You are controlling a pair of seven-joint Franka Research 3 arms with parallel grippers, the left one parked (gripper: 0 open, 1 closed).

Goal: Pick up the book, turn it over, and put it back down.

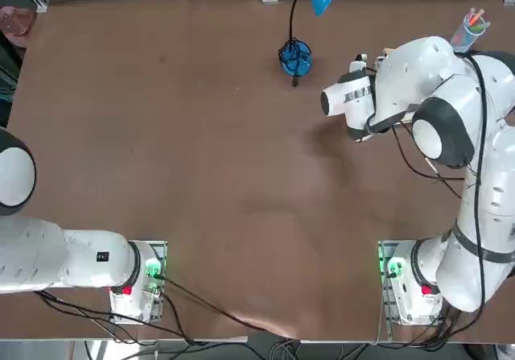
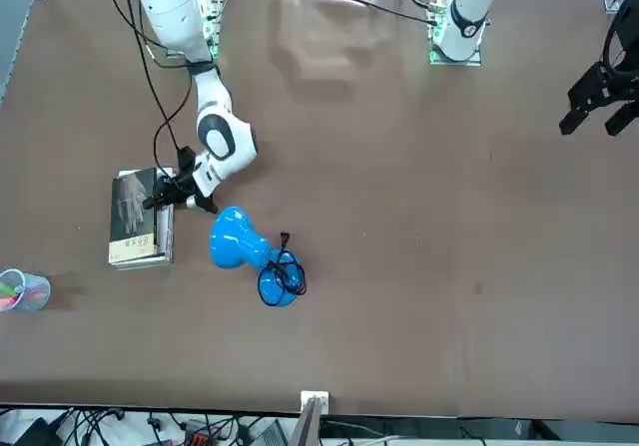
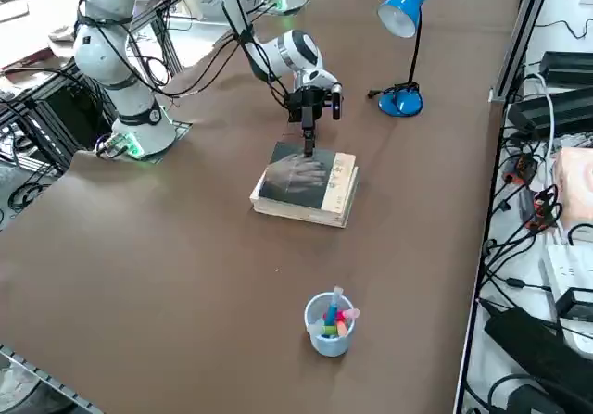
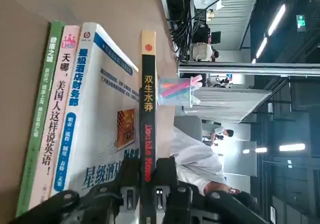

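Right wrist view — right pincer (image 4: 148, 165) gripping book (image 4: 148, 93)

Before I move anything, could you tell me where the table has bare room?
The table is bare between the two arms, short of the lamp; so is the gap between book stack and cup. It's crowded where the right gripper grips the black book.

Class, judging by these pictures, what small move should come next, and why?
Probably lift gently: the right gripper is shut on the dark-spined book, which stands off the white book beneath, so raising it should make room to turn it over.
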